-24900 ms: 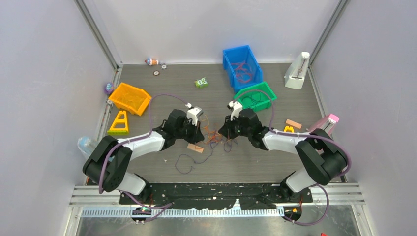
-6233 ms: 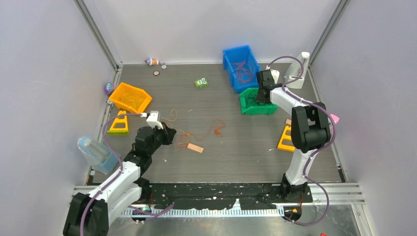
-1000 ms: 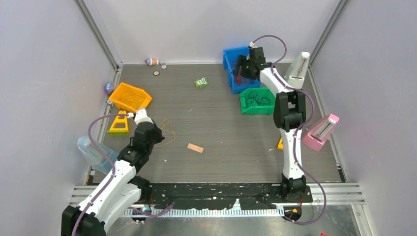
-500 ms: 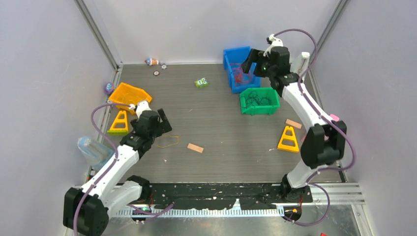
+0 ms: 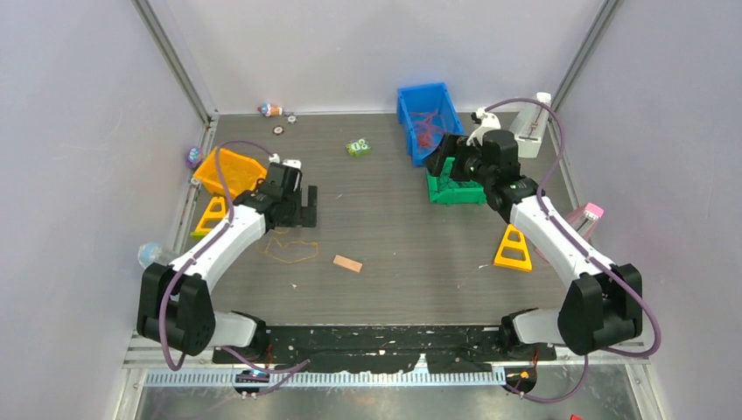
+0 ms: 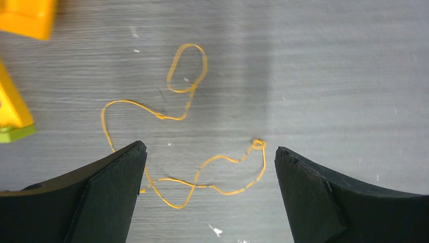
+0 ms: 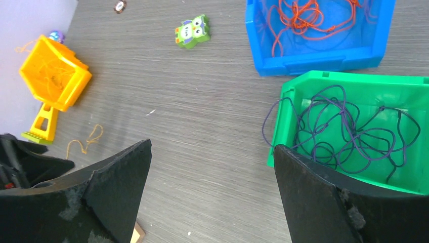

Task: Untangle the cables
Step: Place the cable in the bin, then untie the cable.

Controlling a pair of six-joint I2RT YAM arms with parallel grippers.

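Note:
An orange-yellow cable (image 5: 291, 251) lies loose in loops on the table, just near of my left gripper (image 5: 297, 214). The left wrist view has the orange-yellow cable (image 6: 202, 167) flat on the table between the wide-open jaws of my left gripper (image 6: 210, 149), touching nothing. A red cable (image 7: 308, 17) lies in the blue bin (image 5: 407, 118). A dark purple cable (image 7: 349, 131) fills the green bin (image 5: 455, 197), with one loop over its left wall. My right gripper (image 5: 442, 157) hangs open and empty at the green bin's left end.
An orange bin (image 5: 229, 171) and a yellow triangle piece (image 5: 210, 214) sit left of my left arm. A wooden block (image 5: 347, 263), a green owl toy (image 5: 357, 147), a second yellow triangle (image 5: 513, 249), a white stand (image 5: 529, 122) and a pink one (image 5: 584, 219) are around.
My left gripper opened, let the orange-yellow cable drop to the table and moved away toward the orange bin. My right arm drew back from over the blue bin to the green bin's left end.

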